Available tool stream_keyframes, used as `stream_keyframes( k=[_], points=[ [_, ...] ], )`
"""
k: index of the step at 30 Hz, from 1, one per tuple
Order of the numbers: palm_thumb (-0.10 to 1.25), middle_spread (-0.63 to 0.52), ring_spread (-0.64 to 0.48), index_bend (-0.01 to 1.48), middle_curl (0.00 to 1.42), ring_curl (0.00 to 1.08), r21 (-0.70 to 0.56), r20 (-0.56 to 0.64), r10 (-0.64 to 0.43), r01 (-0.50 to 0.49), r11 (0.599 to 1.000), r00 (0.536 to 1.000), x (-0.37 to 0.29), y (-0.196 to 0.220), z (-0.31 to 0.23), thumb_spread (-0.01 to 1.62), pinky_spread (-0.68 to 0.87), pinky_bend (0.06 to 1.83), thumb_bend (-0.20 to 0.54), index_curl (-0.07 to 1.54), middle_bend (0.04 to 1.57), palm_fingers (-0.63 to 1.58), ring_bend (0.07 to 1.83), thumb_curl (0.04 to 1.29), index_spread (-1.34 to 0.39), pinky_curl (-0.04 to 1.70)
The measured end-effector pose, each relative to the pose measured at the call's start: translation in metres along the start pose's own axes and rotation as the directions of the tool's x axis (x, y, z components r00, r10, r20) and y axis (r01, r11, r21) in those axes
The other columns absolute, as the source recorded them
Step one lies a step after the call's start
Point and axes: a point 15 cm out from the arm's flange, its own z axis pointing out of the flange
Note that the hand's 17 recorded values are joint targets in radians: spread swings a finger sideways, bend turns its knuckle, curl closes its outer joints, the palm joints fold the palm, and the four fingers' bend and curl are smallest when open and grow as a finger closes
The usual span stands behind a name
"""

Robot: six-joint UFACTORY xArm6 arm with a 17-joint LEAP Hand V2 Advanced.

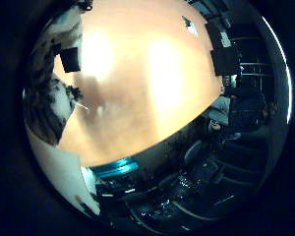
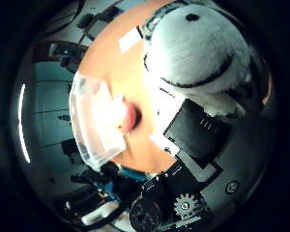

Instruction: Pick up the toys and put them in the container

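One soft white plush toy with black stitched markings (image 2: 195, 48) fills much of the thumb-side palm view, lying close against the palm. The hand (image 2: 198, 140), built of black and white blocks with a small pale gear, reaches alongside it, and its fingers seem to be curled against the fuzzy fabric, holding it. The same furry white and dark fabric also shows at the edge of the little-finger-side view. Beside the toy, on the smooth orange-brown wooden tabletop (image 1: 147, 83), stands a clear plastic container (image 2: 94, 121) with rounded corners and glossy walls; a small pink rounded object (image 2: 128, 118) lies at its side. No readable writing is visible. Bright light patches gleam on the tabletop. Beyond its edge, the room is dim, with dark furniture (image 1: 226, 59).
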Motion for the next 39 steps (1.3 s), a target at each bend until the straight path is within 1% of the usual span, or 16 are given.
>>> stream_keyframes(
  k=[4, 8, 11, 14, 22, 25, 29, 35, 37, 39],
  points=[
    [1.04, -0.16, -0.24, 1.03, 0.87, 0.76, 0.061, -0.019, -0.048, 0.050, 0.997, 0.999, -0.026, 0.003, -0.075, 0.93, -0.21, 1.25, -0.016, 0.95, 1.31, 1.05, 1.36, 0.68, -0.27, 0.91],
    [1.03, -0.16, -0.24, 1.02, 0.87, 0.78, 0.100, -0.022, -0.111, 0.112, 0.989, 0.994, -0.071, 0.009, -0.136, 0.92, -0.22, 1.23, -0.015, 0.96, 1.30, 1.05, 1.35, 0.70, -0.27, 0.95],
    [1.02, -0.16, -0.24, 1.01, 0.87, 0.79, 0.144, -0.022, -0.161, 0.162, 0.976, 0.987, -0.114, 0.011, -0.170, 0.92, -0.22, 1.21, -0.016, 0.97, 1.30, 1.05, 1.34, 0.71, -0.27, 0.97],
    [1.02, -0.16, -0.24, 1.01, 0.87, 0.80, 0.168, -0.013, -0.211, 0.210, 0.963, 0.977, -0.155, 0.015, -0.189, 0.92, -0.22, 1.20, -0.015, 0.98, 1.30, 1.06, 1.33, 0.73, -0.27, 0.98],
    [1.02, -0.16, -0.25, 0.99, 0.87, 0.82, 0.187, -0.026, -0.348, 0.347, 0.919, 0.937, -0.256, 0.036, -0.199, 0.89, -0.23, 1.17, -0.016, 0.99, 1.30, 1.07, 1.30, 0.75, -0.27, 1.02],
    [1.02, -0.16, -0.25, 0.99, 0.87, 0.82, 0.179, -0.019, -0.377, 0.374, 0.910, 0.926, -0.288, 0.044, -0.195, 0.89, -0.23, 1.16, -0.016, 1.00, 1.29, 1.07, 1.30, 0.76, -0.27, 1.03],
    [1.02, -0.16, -0.25, 0.98, 0.87, 0.83, 0.151, -0.019, -0.442, 0.440, 0.885, 0.897, -0.337, 0.054, -0.182, 0.89, -0.24, 1.15, -0.016, 1.00, 1.29, 1.07, 1.29, 0.76, -0.28, 1.04],
    [1.00, -0.16, -0.26, 0.98, 0.88, 0.85, 0.154, -0.015, -0.505, 0.501, 0.852, 0.863, -0.395, 0.054, -0.164, 0.91, -0.24, 1.15, -0.016, 1.01, 1.29, 1.06, 1.29, 0.76, -0.28, 1.06],
    [0.98, -0.16, -0.26, 0.98, 0.88, 0.85, 0.172, -0.010, -0.519, 0.513, 0.841, 0.855, -0.409, 0.054, -0.164, 0.92, -0.24, 1.15, -0.020, 1.01, 1.29, 1.06, 1.29, 0.76, -0.28, 1.06],
    [0.95, -0.17, -0.26, 0.98, 0.88, 0.86, 0.202, -0.003, -0.529, 0.519, 0.831, 0.849, -0.422, 0.051, -0.165, 0.98, -0.24, 1.14, -0.020, 1.02, 1.29, 1.07, 1.29, 0.75, -0.28, 1.06]
  ],
)
